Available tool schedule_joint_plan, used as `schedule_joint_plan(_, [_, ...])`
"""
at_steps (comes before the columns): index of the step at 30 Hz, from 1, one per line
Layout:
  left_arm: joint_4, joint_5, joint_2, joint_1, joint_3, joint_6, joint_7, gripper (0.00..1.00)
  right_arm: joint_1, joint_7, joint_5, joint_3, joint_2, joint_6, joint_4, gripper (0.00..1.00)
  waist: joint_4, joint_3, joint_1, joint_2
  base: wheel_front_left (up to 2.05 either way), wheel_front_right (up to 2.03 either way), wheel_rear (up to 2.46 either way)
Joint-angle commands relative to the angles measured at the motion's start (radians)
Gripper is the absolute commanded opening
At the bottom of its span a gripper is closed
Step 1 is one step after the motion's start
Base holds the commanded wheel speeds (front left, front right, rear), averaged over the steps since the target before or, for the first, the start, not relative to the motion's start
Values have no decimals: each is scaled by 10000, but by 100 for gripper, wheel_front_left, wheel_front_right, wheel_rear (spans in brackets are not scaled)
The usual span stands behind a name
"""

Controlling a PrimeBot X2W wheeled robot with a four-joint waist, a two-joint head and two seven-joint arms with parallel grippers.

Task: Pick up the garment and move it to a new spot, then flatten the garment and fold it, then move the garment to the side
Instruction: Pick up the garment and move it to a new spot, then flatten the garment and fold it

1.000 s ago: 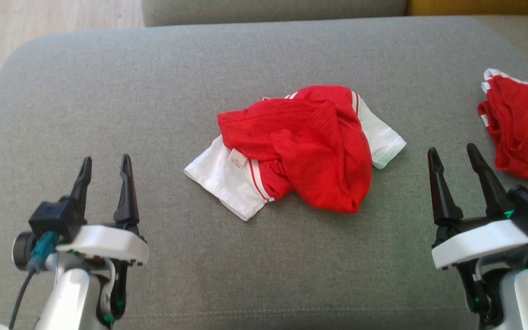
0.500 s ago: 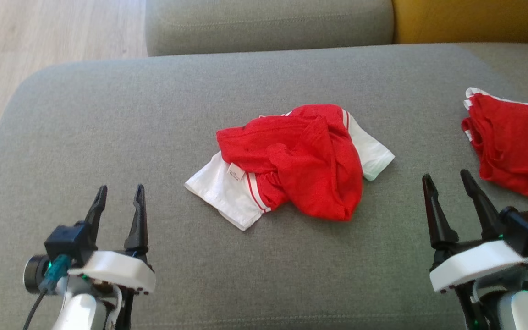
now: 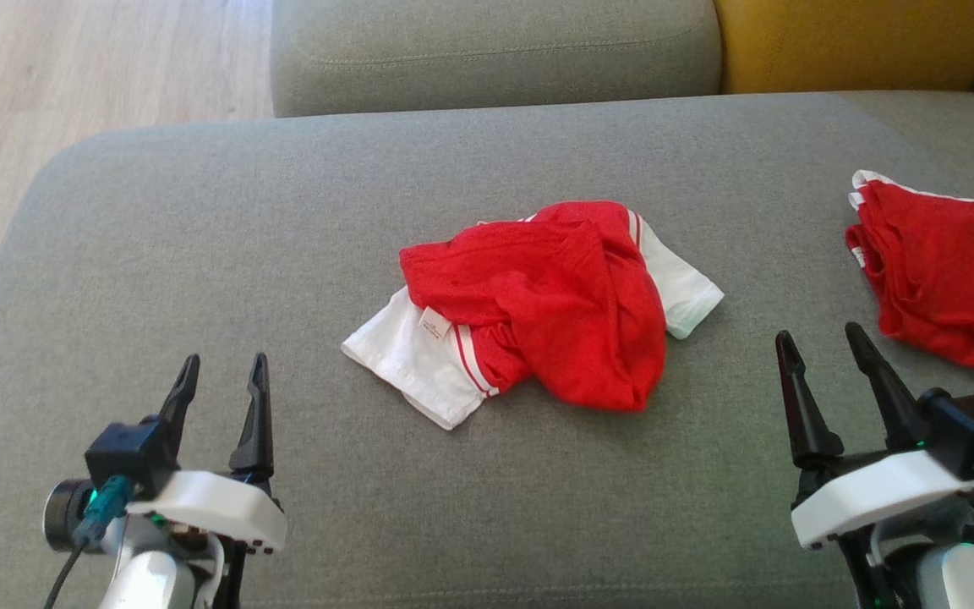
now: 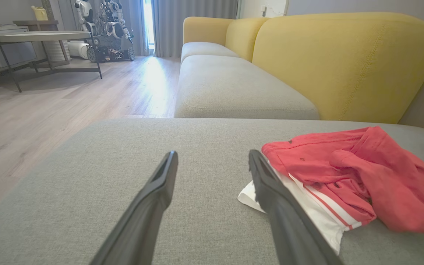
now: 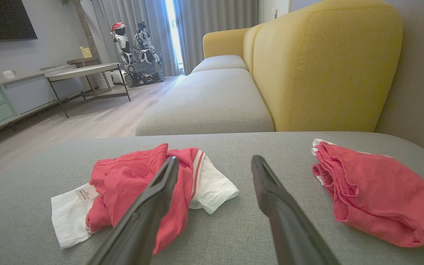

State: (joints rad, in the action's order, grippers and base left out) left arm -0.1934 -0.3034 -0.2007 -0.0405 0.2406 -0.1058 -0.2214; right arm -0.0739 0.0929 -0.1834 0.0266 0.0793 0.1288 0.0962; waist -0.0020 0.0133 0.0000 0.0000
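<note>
A crumpled red garment with white sleeves and red stripes [image 3: 546, 309] lies in the middle of the grey cushion [image 3: 284, 220]; it lies at the right of the left wrist view [image 4: 344, 173] and at the left of the right wrist view [image 5: 138, 184]. My left gripper [image 3: 221, 376] hovers open at the lower left, well clear of the cloth. Open too, my right gripper [image 3: 821, 342] sits at the lower right, apart from the garment. Both hold nothing.
A second red garment [image 3: 943, 266] lies bunched at the cushion's right edge. Beyond the cushion run a grey sofa seat [image 3: 495, 51] and a yellow backrest [image 3: 859, 42]. Wooden floor [image 3: 73, 76] drops off at the left. A low table [image 5: 83, 70] stands across the room.
The head camera has tilted, so the whole scene sits lower in view and more of the sofa shows at the top. The garment and both open grippers keep their places on the cushion.
</note>
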Motion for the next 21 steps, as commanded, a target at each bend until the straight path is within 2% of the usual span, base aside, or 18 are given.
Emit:
schedule_joint_plan(1, [401, -35, -236, -275, -386, -50, -9, 100, 269, 36, -8, 236, 140, 19, 386, 100, -5, -7, 0, 0, 0, 0, 0])
schedule_joint_plan(21, [401, -111, -300, -289, -252, -198, 23, 100, 269, 60, -60, 238, 109, 19, 328, 100, -6, -23, 0, 0, 0, 0, 0])
